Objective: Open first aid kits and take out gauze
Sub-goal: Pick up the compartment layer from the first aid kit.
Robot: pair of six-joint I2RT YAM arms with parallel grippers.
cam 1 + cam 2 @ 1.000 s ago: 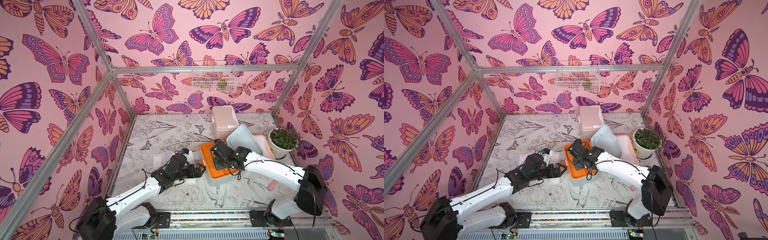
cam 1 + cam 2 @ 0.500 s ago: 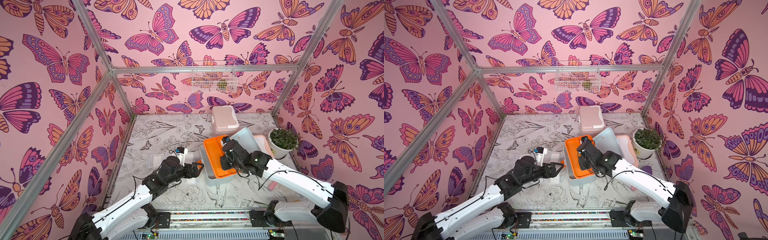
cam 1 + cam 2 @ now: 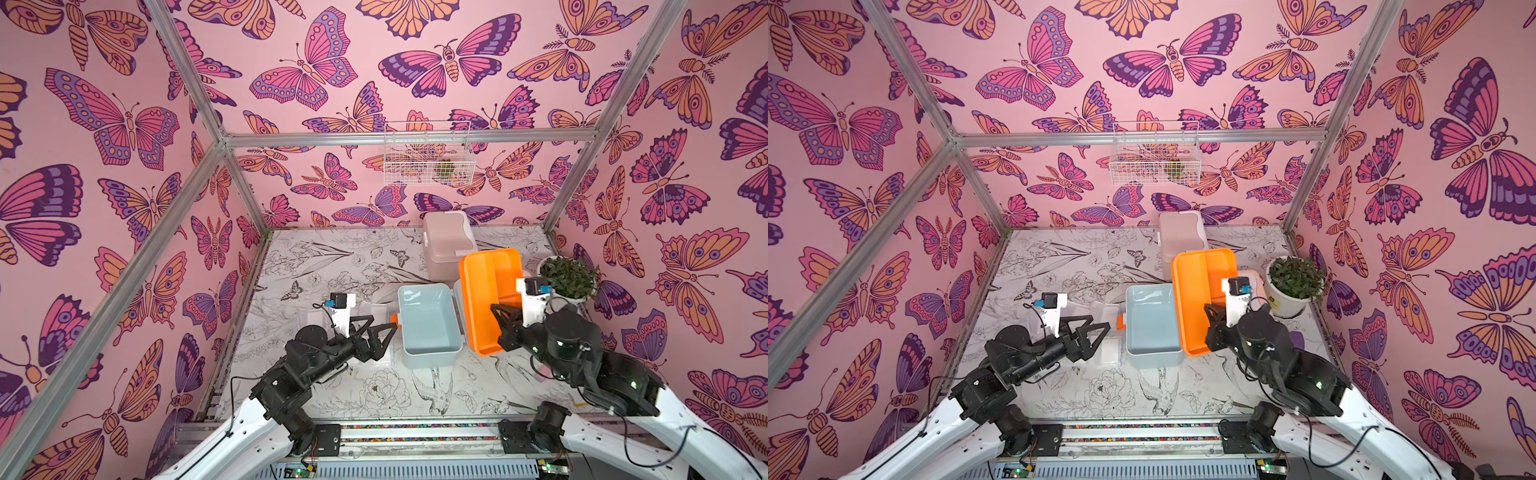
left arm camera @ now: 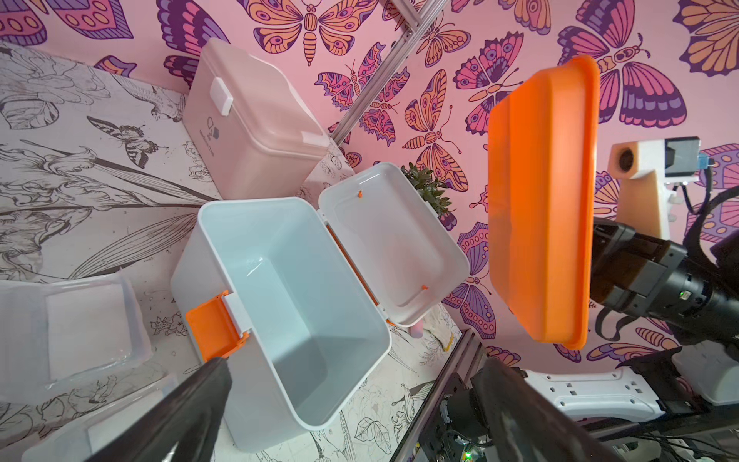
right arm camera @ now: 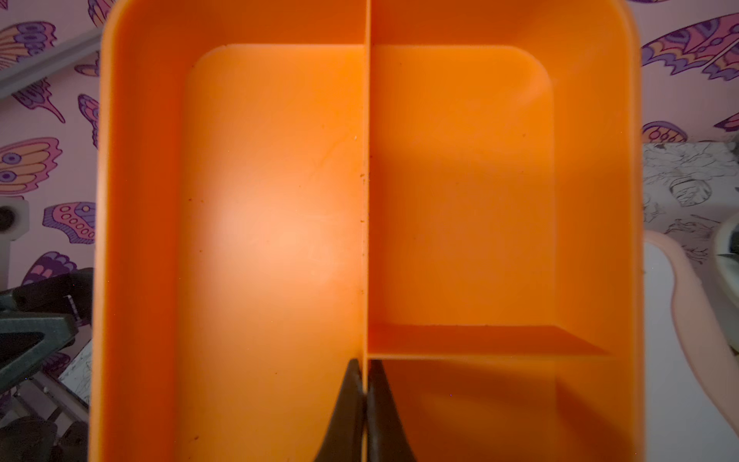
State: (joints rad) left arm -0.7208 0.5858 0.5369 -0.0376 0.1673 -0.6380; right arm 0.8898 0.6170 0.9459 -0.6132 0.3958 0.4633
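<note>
Black and spread wide, the left claw (image 3: pixel 383 323) hangs empty by the orange latch (image 4: pixel 214 328) of the blue-grey kit (image 3: pixel 430 328). Its tub, covered by the orange tray (image 3: pixel 490 299) a second ago, now stands bare: the right claw (image 5: pixel 364 372), closed on the tray's divider (image 5: pixel 366 200), has lifted it out to the right. Tub and tray hold nothing, so this kit looks finished. Gauze packets (image 4: pixel 80 324) lie on the table (image 3: pixel 332 266) left of the kit, just under the left claw, well apart from the right.
</note>
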